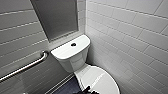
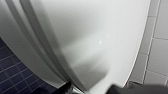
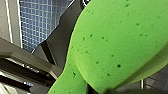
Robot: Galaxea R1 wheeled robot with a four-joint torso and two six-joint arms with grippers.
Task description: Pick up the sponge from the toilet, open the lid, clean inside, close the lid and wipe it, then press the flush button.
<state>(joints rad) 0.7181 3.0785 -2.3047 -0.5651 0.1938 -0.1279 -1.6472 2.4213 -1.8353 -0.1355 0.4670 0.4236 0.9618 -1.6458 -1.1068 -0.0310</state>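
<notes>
Sponge [image 3: 112, 45] clamped in R claw [image 3: 105, 90]; L claw [image 1: 87, 90], wide open, at lid [image 1: 105, 80] rim, lower centre: hook under edge, lift slow.

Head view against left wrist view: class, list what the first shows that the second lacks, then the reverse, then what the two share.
The head view adds the boxy tank with its round flush button, the metal grab bar on the wall, and the grey recessed panel above the tank. The left wrist view adds the layered seat edge running under the lid, and the grid lines of the dark floor tiles. Both share the closed white lid, the dark floor and the white wall tiles.
</notes>
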